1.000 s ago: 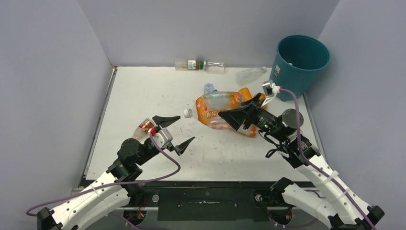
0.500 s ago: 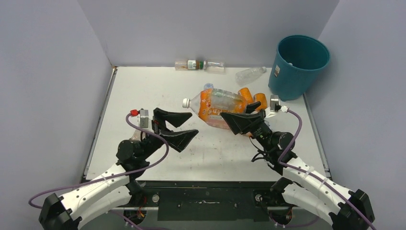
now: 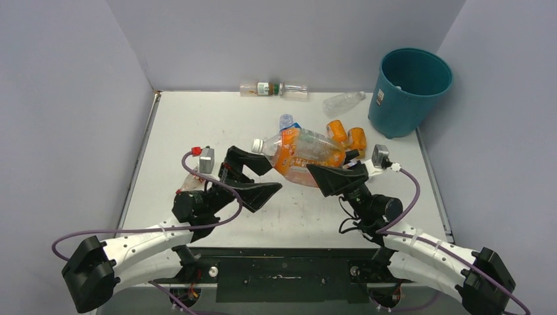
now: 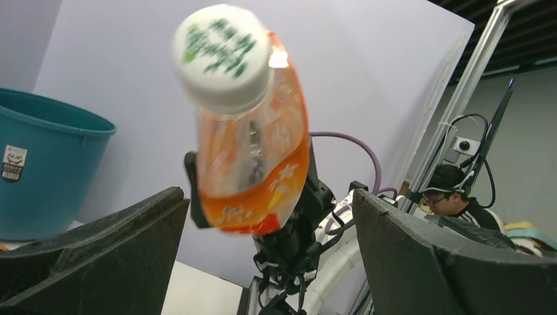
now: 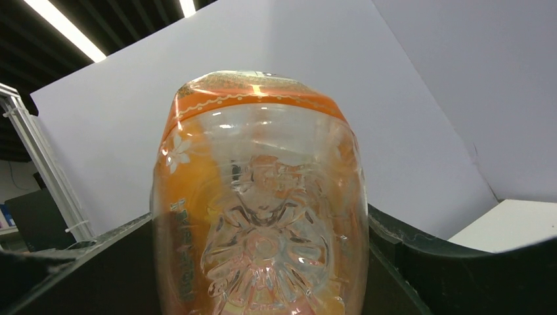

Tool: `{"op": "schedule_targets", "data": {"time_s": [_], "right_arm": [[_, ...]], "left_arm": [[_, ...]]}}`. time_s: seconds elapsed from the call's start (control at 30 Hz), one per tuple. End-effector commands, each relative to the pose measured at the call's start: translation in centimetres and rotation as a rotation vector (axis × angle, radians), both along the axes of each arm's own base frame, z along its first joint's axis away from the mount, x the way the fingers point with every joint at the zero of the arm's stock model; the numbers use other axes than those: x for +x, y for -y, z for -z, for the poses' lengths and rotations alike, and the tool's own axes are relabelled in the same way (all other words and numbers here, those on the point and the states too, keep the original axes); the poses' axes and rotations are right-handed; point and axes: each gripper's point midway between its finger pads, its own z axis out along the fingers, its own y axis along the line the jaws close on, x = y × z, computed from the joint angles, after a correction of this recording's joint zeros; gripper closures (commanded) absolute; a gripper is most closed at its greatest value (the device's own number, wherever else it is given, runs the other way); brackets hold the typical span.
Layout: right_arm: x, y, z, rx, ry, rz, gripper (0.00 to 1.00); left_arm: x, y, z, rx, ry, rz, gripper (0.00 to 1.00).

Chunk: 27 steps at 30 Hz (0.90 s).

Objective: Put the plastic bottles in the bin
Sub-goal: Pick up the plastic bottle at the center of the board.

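Overhead, the right gripper (image 3: 338, 169) clamps the base end of the orange-labelled jug (image 3: 305, 152), which seems lifted off the table (image 3: 197, 125). Its neck points toward the left gripper (image 3: 270, 176), whose jaws gape with nothing in them. The bin (image 3: 410, 92) stands at the far right corner.

Left wrist: the jug's white cap (image 4: 223, 56) hangs above and between the spread fingers (image 4: 98, 249).

Right wrist: both fingers (image 5: 79, 262) press the jug's sides.

Bottom edge cuts jug (image 5: 259, 197); left wrist view's left edge crops bin (image 4: 59, 184).
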Motion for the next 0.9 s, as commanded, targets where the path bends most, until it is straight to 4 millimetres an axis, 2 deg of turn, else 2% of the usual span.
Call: {"op": "schedule_targets", "data": {"time_s": [0.0,0.13,0.2,0.3,0.37,0.4,0.5,0.6,0.67,0.8,0.87], "right_arm": [[-0.6,0.2,-0.3,0.060,0.011,0.038,0.71],[-1.0,-0.9,0.6,0.058,-0.005,0.015,0.71],[-1.2,-1.3,0.5,0.057,0.000,0.005,0.71],[-1.4,-1.5,0.4,0.057,0.005,0.010,0.71],[-1.6,-1.4,0.2,0.063,0.008,0.012,0.70],[-1.6,-1.4,0.2,0.066,0.010,0.014,0.70],[-1.5,-0.5,0.0,0.110,0.002,0.039,0.70],[-1.5,0.3,-0.4,0.149,0.004,0.054,0.70],[-1.6,0.3,-0.7,0.160,0.009,0.048,0.70],[-1.8,-0.2,-0.5,0.162,0.003,0.030,0.70],[-1.7,-0.3,-0.3,0.165,-0.003,0.031,0.70]], "left_arm": [[-0.6,1.0,-2.9,0.010,0.121,-0.078,0.04],[0.0,1.8,-2.7,0.038,0.129,-0.137,0.01],[0.1,1.9,-2.9,0.035,0.134,-0.140,0.12],[0.0,2.0,-3.0,0.025,0.133,-0.130,0.35],[-0.1,2.2,-2.8,0.021,0.123,-0.113,0.42],[-0.1,2.3,-2.6,0.020,0.118,-0.106,0.42],[-0.3,2.2,-2.2,0.006,0.105,-0.091,0.19],[-0.1,1.8,-1.6,-0.012,0.075,-0.099,0.14],[0.0,1.6,-1.7,-0.031,0.064,-0.102,0.22],[-0.1,1.7,-2.1,-0.042,0.065,-0.091,0.46],[-0.3,2.0,-2.2,-0.041,0.069,-0.081,0.51]]}}
